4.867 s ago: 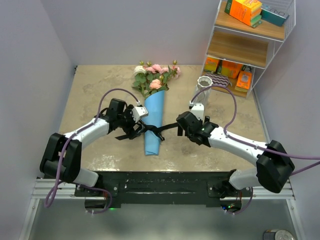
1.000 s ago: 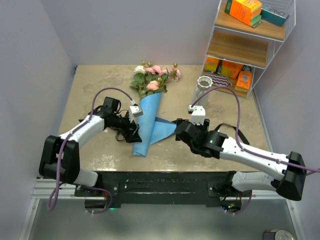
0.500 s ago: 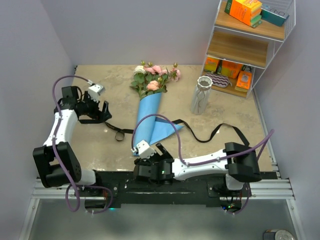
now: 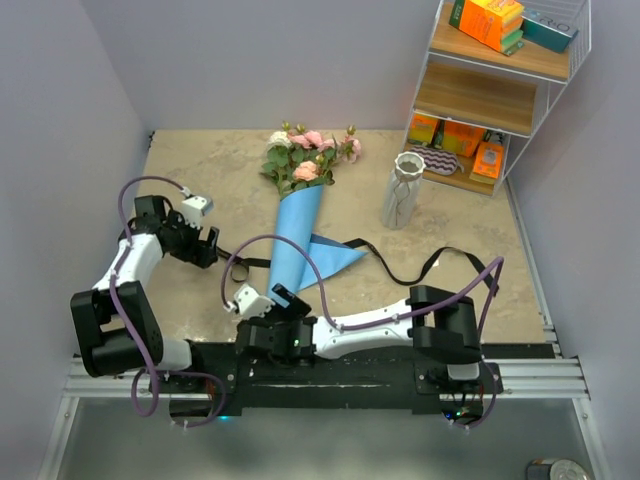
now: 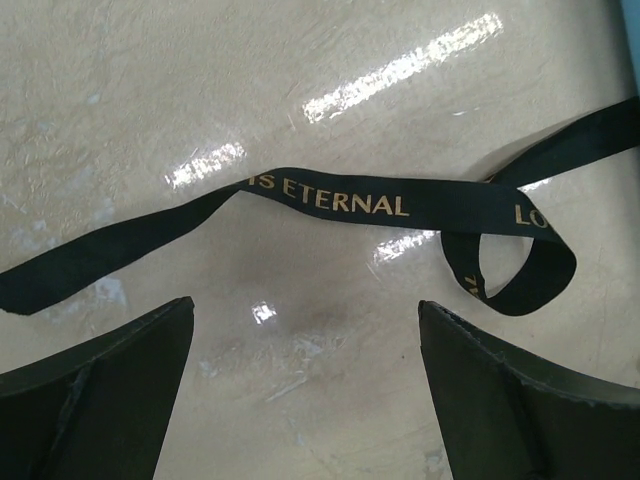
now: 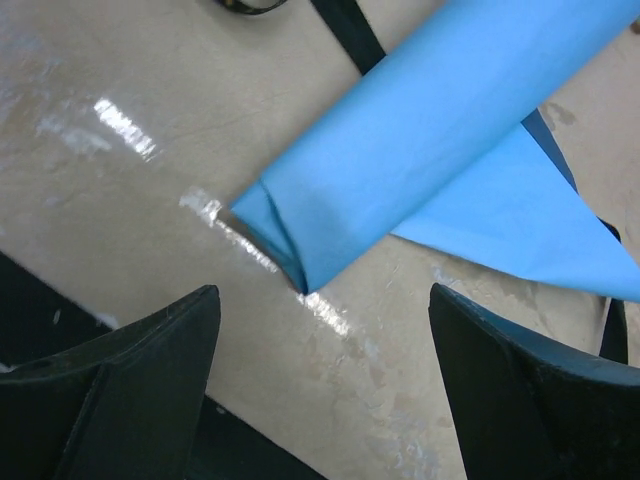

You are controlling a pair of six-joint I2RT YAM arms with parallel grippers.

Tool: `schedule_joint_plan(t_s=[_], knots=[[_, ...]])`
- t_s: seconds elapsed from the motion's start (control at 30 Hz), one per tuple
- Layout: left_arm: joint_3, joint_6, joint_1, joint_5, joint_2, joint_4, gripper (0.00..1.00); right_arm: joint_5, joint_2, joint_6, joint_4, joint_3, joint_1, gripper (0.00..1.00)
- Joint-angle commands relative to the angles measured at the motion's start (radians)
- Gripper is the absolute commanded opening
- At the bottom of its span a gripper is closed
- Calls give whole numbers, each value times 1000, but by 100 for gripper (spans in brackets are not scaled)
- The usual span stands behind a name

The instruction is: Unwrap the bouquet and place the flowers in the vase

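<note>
The bouquet (image 4: 299,205) lies flat near the middle of the beige marble-look tabletop (image 4: 190,170). Its pink, peach and cream roses (image 4: 308,155) point toward the far edge, and the narrow tip of its blue paper cone (image 6: 430,140) points toward the near edge. One flap of the paper is spread out to the right. The black ribbon (image 4: 425,268) lies loose on the tabletop, trailing from the cone toward the right edge and also out to the left. There the left gripper (image 5: 305,310) hovers over a gold-lettered stretch of it, fingers wide apart and holding nothing. The right gripper (image 6: 323,292) sits at the near edge, fingers spread either side of the cone's tip and not touching it. The ribbed whitish vase (image 4: 402,190) stands upright toward the far right corner, apart from the roses, just in front of a shelf rack (image 4: 490,100) holding orange boxes (image 4: 492,22).
</note>
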Motion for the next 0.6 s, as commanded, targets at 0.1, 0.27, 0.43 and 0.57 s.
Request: schedule_joint_plan(t_s=[0.1, 0.27, 0.43, 0.57], knots=[[173, -49, -98, 213, -18, 13, 99, -18, -227, 96, 37, 14, -257, 85], [355, -35, -207, 470, 155, 55, 99, -36, -437, 141, 29, -80, -258, 84], [636, 6, -253, 644, 514, -63, 99, -124, -736, 161, 99, -233, -259, 84], [879, 57, -277, 676, 695, -163, 99, -161, -862, 165, 42, -252, -258, 80]])
